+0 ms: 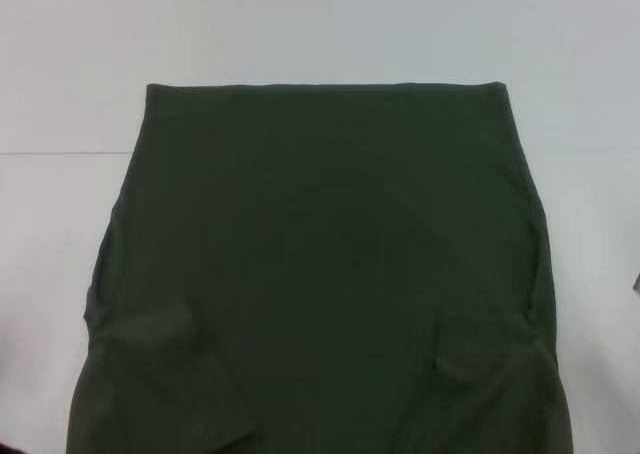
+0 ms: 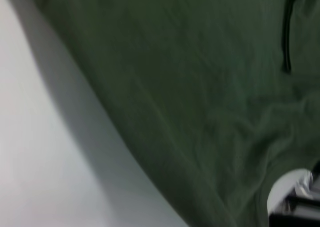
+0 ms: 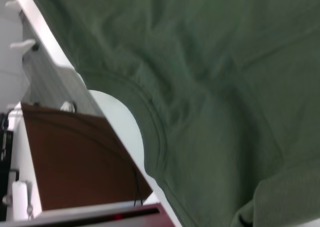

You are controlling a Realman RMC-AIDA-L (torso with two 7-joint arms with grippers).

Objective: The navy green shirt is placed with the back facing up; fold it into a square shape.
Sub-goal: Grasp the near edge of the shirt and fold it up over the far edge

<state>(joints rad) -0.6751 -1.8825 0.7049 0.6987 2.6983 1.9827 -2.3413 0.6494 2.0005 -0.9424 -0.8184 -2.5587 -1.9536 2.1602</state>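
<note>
The navy green shirt lies flat on the white table, plain side up, its straight hem at the far edge and both sleeves folded inward near the front. In the left wrist view the shirt fills most of the picture beside bare table. In the right wrist view the shirt shows its curved neckline seam at the table's front edge. Neither gripper shows in any view.
White table surface surrounds the shirt on the far, left and right sides. Past the table edge, the right wrist view shows a brown panel and white fittings. A small dark object sits at the head view's right border.
</note>
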